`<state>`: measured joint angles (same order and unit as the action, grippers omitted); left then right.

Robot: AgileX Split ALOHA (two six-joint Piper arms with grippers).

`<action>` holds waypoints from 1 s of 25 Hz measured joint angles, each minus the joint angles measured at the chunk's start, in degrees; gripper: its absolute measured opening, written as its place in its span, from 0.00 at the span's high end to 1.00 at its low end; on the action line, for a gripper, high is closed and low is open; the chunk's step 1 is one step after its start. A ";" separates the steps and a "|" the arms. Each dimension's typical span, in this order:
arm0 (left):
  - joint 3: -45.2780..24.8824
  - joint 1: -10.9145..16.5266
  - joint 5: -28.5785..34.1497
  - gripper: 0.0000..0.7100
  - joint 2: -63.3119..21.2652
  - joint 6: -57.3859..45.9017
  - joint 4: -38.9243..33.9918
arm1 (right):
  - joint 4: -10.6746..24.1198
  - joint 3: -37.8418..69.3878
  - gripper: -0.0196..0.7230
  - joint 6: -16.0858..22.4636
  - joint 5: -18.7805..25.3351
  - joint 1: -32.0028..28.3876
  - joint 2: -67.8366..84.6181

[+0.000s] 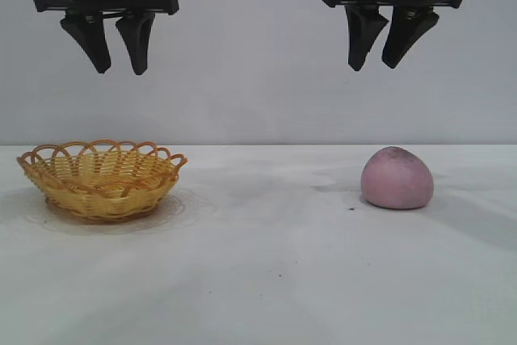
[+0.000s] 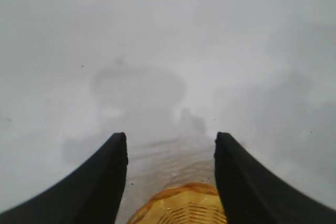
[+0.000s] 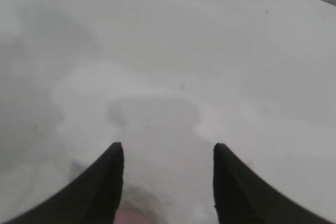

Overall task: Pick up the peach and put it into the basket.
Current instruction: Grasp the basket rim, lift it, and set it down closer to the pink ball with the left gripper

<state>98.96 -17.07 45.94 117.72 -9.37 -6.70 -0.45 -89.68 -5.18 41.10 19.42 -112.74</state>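
Observation:
The dull pink peach [image 1: 397, 178] with a dark smudge on top rests on the white table at the right. A sliver of the peach [image 3: 137, 217] shows in the right wrist view. High above it hangs my right gripper [image 1: 375, 66], open and empty. The yellow wicker basket [image 1: 102, 178] with an orange-brown scalloped rim stands at the left, empty. My left gripper [image 1: 120, 70] hangs high above the basket, open with nothing between its fingers. In the left wrist view the basket's rim [image 2: 181, 191] shows between the black fingers [image 2: 110, 171].
The white table [image 1: 266, 264] runs between basket and peach, with a few dark specks on it. A plain pale wall [image 1: 258, 78] stands behind.

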 joint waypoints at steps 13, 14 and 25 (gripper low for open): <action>0.00 0.86 5.51 0.47 0.00 10.80 -0.20 | 0.13 0.00 0.47 0.36 1.09 0.00 0.00; 0.00 1.59 7.22 0.47 0.00 13.73 0.26 | 0.13 0.00 0.47 0.36 1.23 0.00 0.00; 0.00 8.96 15.20 0.47 5.85 33.31 13.52 | 0.02 0.00 0.47 0.44 1.33 0.00 0.00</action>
<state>98.96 -8.11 61.14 123.57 23.94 6.81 -0.42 -89.68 -4.74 42.44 19.42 -112.74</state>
